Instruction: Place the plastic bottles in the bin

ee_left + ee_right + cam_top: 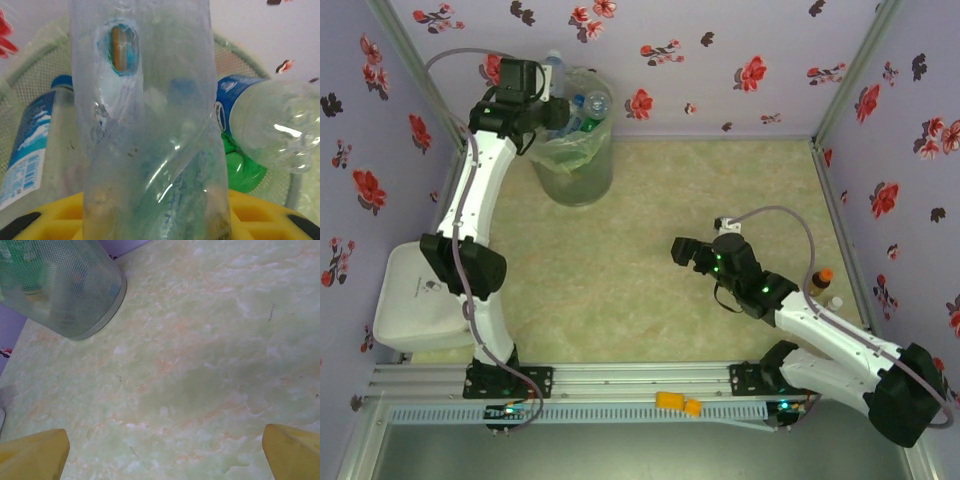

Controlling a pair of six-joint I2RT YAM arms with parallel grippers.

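1. My left gripper [552, 100] is at the far-left corner, over the mouth of the tall round grey-green bin [575, 175], which has a clear bag folded over its rim.
2. Its jaws are pinched on a clear crumpled plastic bottle [150, 125]. The wrist cam shows it upright btwn my yellow fingers [55, 220], squashed & twisted mid-body.
3. From the top cam, that bottle sticks up above the bin's far-left rim.
4. Inside the bin, behind the held one:
   - A clear bottle w/ blue-white label [27, 150] is on the left, against the wall.
   - A bigger clear bottle w/ blue label [270, 130] lies on the right, base toward the cam.
   - A green bottle [242, 172] sits under it.
5. My right gripper [680, 250] is low over the pale green marbled table [720, 180], centre-right, well apart from the bin.
6. Its jaws are spread wide w/ nothing btwn them. The wrist cam shows the yellow fingertips [35, 455] in both bottom corners, bare tabletop between.
7. The same cam has the bin at top-left, w/ a mesh-looking wall & green shapes inside.
8. Two bottles stand by the right wall, near my right forearm & outside the bin: a brown bottle w/ orange cap [821, 281] & a small pale bottle w/ white cap [835, 303].
9. A small yellow piece [677, 402] lies on the front rail.
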